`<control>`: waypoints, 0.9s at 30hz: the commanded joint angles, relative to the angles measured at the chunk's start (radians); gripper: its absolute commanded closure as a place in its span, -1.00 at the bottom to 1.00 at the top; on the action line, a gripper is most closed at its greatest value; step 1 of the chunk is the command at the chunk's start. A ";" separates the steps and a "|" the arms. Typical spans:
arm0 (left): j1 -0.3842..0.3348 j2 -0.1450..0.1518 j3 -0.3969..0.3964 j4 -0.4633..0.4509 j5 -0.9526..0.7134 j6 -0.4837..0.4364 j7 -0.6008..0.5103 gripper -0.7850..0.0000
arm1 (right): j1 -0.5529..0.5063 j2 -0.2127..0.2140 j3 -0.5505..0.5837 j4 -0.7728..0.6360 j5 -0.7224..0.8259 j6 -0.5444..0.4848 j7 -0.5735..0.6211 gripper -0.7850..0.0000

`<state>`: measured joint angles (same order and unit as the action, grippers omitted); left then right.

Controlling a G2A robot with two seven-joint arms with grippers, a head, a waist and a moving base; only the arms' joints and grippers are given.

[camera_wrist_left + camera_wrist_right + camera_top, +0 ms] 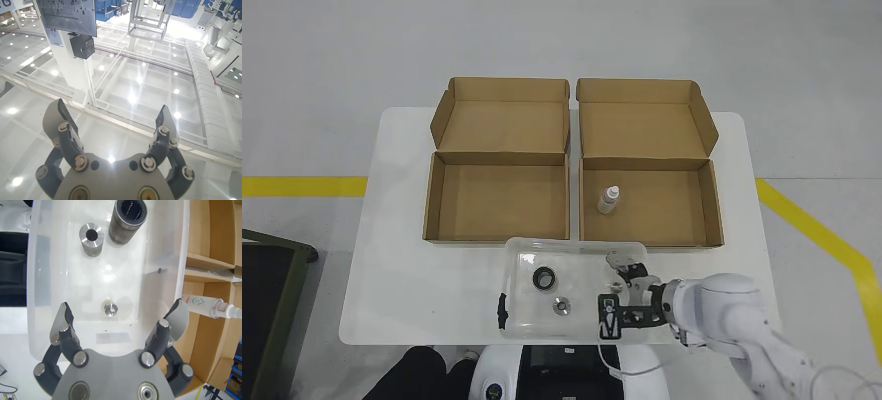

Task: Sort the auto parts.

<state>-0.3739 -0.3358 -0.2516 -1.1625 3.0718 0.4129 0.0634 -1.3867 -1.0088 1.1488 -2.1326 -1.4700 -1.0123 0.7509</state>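
Two grippers are shown, each with its fingers spread wide and nothing held. The right gripper (122, 304) is positioned over one end of a clear plastic bin (37, 275), which is set on a white table (392, 260). A small silver fitting (110, 310) is seen upright on the bin floor in the gap between the two fingers, a little nearer one of them and touched by neither. One finger is placed over the inside of the bin, while the other is held above the bin's rim on the side facing the boxes. Beyond the fingertips and well apart from them, a short steel sleeve (92, 238) with a dark bore and a larger dark bearing (127, 220) are stood upright just beside each other in the same bin. Past the outer finger, a white bottle (206, 307) is seen standing in an open cardboard box (672, 215), and a second cardboard box (497, 205) is set beside the first. The left gripper (112, 105) is pointed up at a lit ceiling, and nothing is seen between its toothed pads (68, 115).
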 commanded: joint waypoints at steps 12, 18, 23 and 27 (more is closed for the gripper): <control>0.000 0.000 0.000 0.000 0.000 0.000 0.000 -1.00 | 0.085 -0.001 -0.108 0.074 -0.014 0.033 0.090 -0.48; 0.000 0.000 0.000 0.000 0.000 0.000 0.000 -1.00 | 0.109 0.004 -0.140 0.082 -0.038 0.064 0.121 -0.24; 0.000 0.000 0.000 0.000 0.000 0.000 0.000 -1.00 | 0.123 0.011 -0.165 0.090 -0.047 0.083 0.140 0.03; 0.000 0.000 0.000 0.000 0.000 0.000 0.000 -1.00 | 0.133 0.018 -0.186 0.090 -0.042 0.092 0.149 0.13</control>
<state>-0.3739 -0.3358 -0.2516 -1.1625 3.0718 0.4129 0.0634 -1.2557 -0.9921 0.9671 -2.0423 -1.5139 -0.9221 0.8980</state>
